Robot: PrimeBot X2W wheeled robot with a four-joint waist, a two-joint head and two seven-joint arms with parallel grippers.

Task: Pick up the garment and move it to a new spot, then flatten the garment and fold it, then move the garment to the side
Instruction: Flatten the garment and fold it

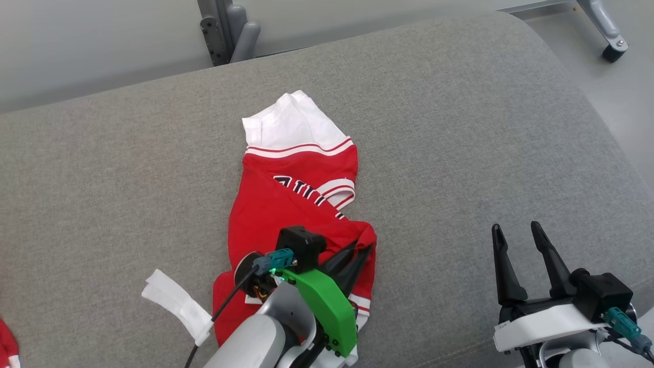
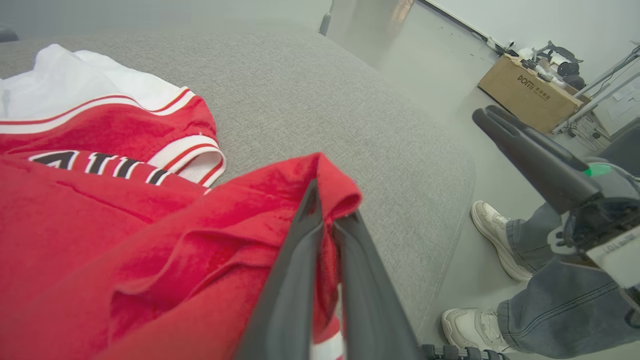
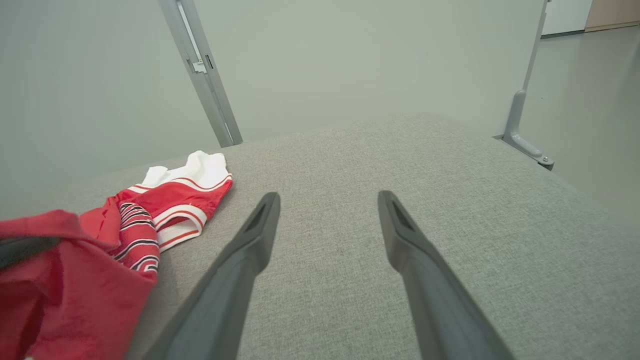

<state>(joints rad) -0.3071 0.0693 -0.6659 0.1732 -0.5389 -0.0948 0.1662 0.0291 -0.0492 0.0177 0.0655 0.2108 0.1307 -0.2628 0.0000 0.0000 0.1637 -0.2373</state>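
My left pincer (image 2: 330, 205) is nearest, its two fingers pressed together on a raised fold at the right edge of the jersey (image 1: 286, 204). Off to the right, well apart from the cloth, my right pincer (image 1: 515, 227) stands spread wide and empty over the grey cushion (image 1: 460, 153). A white strip (image 1: 176, 304) lies just beside the jersey's near left edge; I cannot tell whether it belongs to it. The jersey lies crumpled mid-cushion: red at the near end, with black lettering and a striped cuff partway up, then a white part at the far end. Past the cushion's right edge a person's pale shoes (image 2: 492, 235) rest on the floor. Farther off sits a cardboard box (image 2: 527, 92), and a grey post (image 1: 230, 30) rises behind the cushion.
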